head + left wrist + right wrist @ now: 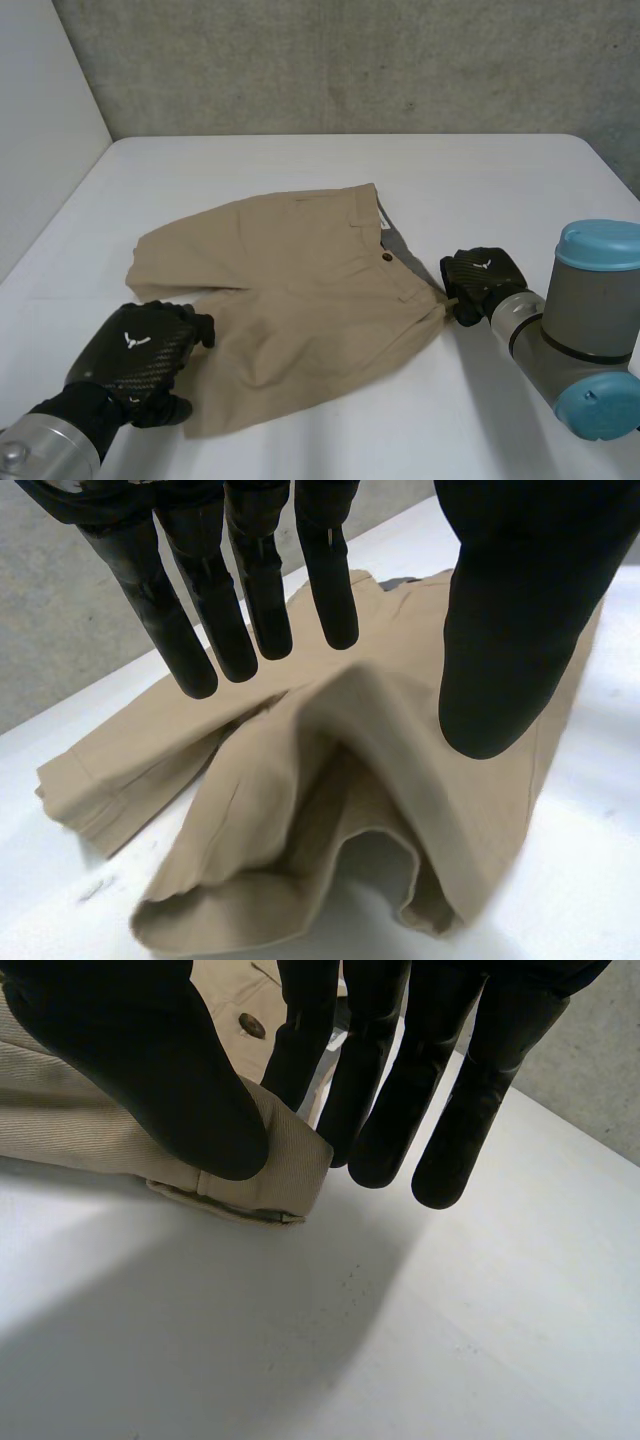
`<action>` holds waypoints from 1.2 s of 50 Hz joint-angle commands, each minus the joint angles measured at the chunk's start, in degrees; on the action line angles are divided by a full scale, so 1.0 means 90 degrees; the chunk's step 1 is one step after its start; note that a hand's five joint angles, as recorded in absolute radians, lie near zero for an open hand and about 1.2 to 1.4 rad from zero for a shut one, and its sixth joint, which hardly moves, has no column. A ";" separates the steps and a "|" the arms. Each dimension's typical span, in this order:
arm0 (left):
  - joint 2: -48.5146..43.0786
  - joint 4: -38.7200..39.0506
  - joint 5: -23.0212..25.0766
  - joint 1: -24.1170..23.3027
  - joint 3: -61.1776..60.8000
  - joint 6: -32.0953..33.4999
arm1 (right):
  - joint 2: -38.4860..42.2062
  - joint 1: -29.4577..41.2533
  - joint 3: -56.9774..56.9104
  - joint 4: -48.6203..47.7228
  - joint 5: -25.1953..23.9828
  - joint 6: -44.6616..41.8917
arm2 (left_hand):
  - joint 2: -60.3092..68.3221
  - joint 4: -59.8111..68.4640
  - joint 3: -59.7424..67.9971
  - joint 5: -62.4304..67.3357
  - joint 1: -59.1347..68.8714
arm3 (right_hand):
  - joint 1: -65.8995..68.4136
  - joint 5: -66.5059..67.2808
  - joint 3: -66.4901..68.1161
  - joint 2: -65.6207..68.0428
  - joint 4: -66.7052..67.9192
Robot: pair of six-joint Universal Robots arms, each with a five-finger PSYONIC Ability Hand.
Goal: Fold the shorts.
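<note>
Open table (pixel 330 170) lies beyond the shorts (pixel 290 290); the shorts fill the room between left hand (pixel 140 350) and right hand (pixel 482 283).

White tabletop (pixel 300 165) against a grey wall, bearing one pair of tan shorts (pixel 290 290) spread near its middle. The waistband (pixel 410 290) and its dark button (pixel 386 257) lie toward the robot's right, and the two legs reach toward its left. The nearer leg's hem (pixel 200 912) is rumpled and arches partly off the surface; the farther leg lies flat.
</note>
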 commanded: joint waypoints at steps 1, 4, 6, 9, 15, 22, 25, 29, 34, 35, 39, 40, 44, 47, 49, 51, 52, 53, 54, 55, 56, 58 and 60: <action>-0.0567 0.0006 -0.0063 -0.0396 -0.0020 0.0047 | -0.0030 -0.0010 0.0001 -0.0007 0.0011 -0.0009 | 0.0507 0.0523 0.0490 0.0529 0.0489 | 0.2868 0.1495 0.1389 0.1406 0.1327; -0.0811 0.0026 -0.0180 -0.0514 -0.0020 0.0047 | -0.0040 -0.0010 0.0001 -0.0017 0.0040 0.0001 | 0.0582 0.0597 0.0564 0.0604 0.0564 | 0.2868 0.1495 0.1389 0.1406 0.1327; -0.1006 0.0035 -0.0306 -0.0523 -0.0020 0.0038 | -0.0040 -0.0010 -0.0009 -0.0027 0.0060 0.0001 | 0.0564 0.0579 0.0546 0.0586 0.0546 | 0.2868 0.1495 0.1389 0.1406 0.1327; -0.1260 0.0123 -0.0434 -0.0562 -0.0020 0.0057 | -0.0040 -0.0010 -0.0019 -0.0027 0.0060 0.0001 | 0.0545 0.0560 0.0527 0.0567 0.0527 | 0.2868 0.1495 0.1389 0.1406 0.1327; -0.1914 0.0680 -0.0824 -0.0572 0.0038 0.0077 | -0.0040 -0.0010 -0.0019 -0.0017 0.0050 0.0001 | 0.0396 0.0411 0.0378 0.0418 0.0378 | 0.2868 0.1495 0.1389 0.1406 0.1327; -0.2354 0.0924 -0.1196 -0.0621 0.0107 0.0067 | -0.0040 -0.0010 0.0001 -0.0017 0.0021 0.0001 | -0.0576 -0.0560 -0.0593 -0.0554 -0.0594 | 0.2868 0.1495 0.1389 0.1406 0.1327; -0.2481 0.1070 -0.1205 -0.0679 0.0116 0.0067 | -0.0040 -0.0010 0.0001 -0.0017 0.0011 0.0001 | -0.0930 -0.0915 -0.0948 -0.0908 -0.0948 | 0.2868 0.1495 0.1389 0.1406 0.1327; -0.2560 0.1197 -0.1215 -0.0699 0.0146 0.0077 | -0.0040 -0.0010 0.0001 -0.0017 0.0011 0.0001 | -0.0876 -0.0861 -0.0894 -0.0854 -0.0894 | 0.2868 0.1495 0.1389 0.1406 0.1327; -0.2618 0.1334 -0.1235 -0.0709 0.0195 0.0077 | -0.0040 -0.0010 0.0011 -0.0017 0.0001 -0.0009 | -0.0614 -0.0599 -0.0632 -0.0593 -0.0633 | 0.2868 0.1495 0.1389 0.1406 0.1327; -0.2638 0.1363 -0.1235 -0.0709 0.0214 0.0077 | -0.0040 -0.0010 0.0001 -0.0017 0.0001 -0.0009 | -0.0540 -0.0524 -0.0558 -0.0518 -0.0558 | 0.2868 0.1495 0.1389 0.1406 0.1327; -0.2803 0.1519 -0.1273 -0.0699 0.0263 0.0087 | -0.0040 -0.0010 0.0011 -0.0017 0.0001 -0.0009 | -0.0017 -0.0002 -0.0035 0.0005 -0.0035 | 0.2868 0.1495 0.1389 0.1406 0.1327; -0.2872 0.1588 -0.1322 -0.0709 0.0282 0.0096 | -0.0049 -0.0010 0.0011 -0.0017 0.0001 -0.0009 | 0.0151 0.0166 0.0133 0.0172 0.0133 | 0.2868 0.1495 0.1389 0.1406 0.1327; -0.3038 0.1724 -0.1420 -0.0699 0.0322 0.0096 | -0.0050 -0.0010 0.0020 -0.0017 0.0001 -0.0018 | 0.0544 0.0559 0.0526 0.0565 0.0525 | 0.2868 0.1495 0.1389 0.1406 0.1327; -0.3126 0.1783 -0.1449 -0.0709 0.0370 0.0106 | -0.0059 -0.0010 0.0020 -0.0017 0.0001 -0.0018 | 0.0787 0.0802 0.0769 0.0809 0.0769 | 0.2868 0.1495 0.1389 0.1406 0.1327; -0.3136 0.1813 -0.1440 -0.0699 0.0400 0.0106 | -0.0059 -0.0010 0.0030 -0.0017 0.0001 -0.0028 | 0.1459 0.1474 0.1441 0.1480 0.1440 | 0.2868 0.1495 0.1389 0.1406 0.1327; -0.3146 0.1832 -0.1440 -0.0699 0.0409 0.0106 | -0.0059 -0.0010 0.0030 -0.0017 0.0001 -0.0028 | 0.1888 0.1904 0.1871 0.1910 0.1870 | 0.2868 0.1495 0.1389 0.1406 0.1327; -0.3136 0.1881 -0.1449 -0.0699 0.0429 0.0106 | -0.0069 -0.0010 0.0040 -0.0017 0.0001 -0.0028 | 0.2779 0.2794 0.2761 0.2800 0.2761 | 0.2868 0.1495 0.1389 0.1406 0.1327; -0.3136 0.1901 -0.1450 -0.0690 0.0429 0.0106 | -0.0069 -0.0010 0.0040 -0.0017 0.0001 -0.0028 | 0.3306 0.3321 0.3288 0.3327 0.3288 | 0.2868 0.1495 0.1389 0.1406 0.1327; -0.3136 0.1920 -0.1459 -0.0690 0.0429 0.0106 | -0.0069 -0.0010 0.0040 -0.0017 0.0001 -0.0038 | 0.3792 0.3807 0.3774 0.3814 0.3774 | 0.2868 0.1495 0.1389 0.1406 0.1327; -0.3107 0.1949 -0.1459 -0.0680 0.0439 0.0106 | -0.0098 -0.0010 0.0050 -0.0017 0.0011 -0.0038 | 0.4278 0.4293 0.4260 0.4300 0.4260 | 0.2868 0.1495 0.1389 0.1406 0.1327; -0.3068 0.1988 -0.1469 -0.0670 0.0429 0.0106 | -0.0118 -0.0010 0.0050 -0.0017 0.0001 -0.0038 | 0.5150 0.5165 0.5132 0.5172 0.5132 | 0.2868 0.1495 0.1389 0.1406 0.1327; -0.3010 0.2028 -0.1488 -0.0689 0.0448 0.0106 | -0.0176 -0.0010 0.0059 -0.0017 0.0011 -0.0048 | 0.5159 0.5174 0.5141 0.5181 0.5141 | 0.2868 0.1495 0.1389 0.1406 0.1327; -0.2777 0.1989 -0.1518 -0.0699 0.0497 0.0106 | -0.0293 -0.0010 0.0069 -0.0007 0.0011 -0.0067 | 0.5159 0.5174 0.5141 0.5181 0.5141 | 0.2868 0.1495 0.1389 0.1406 0.1327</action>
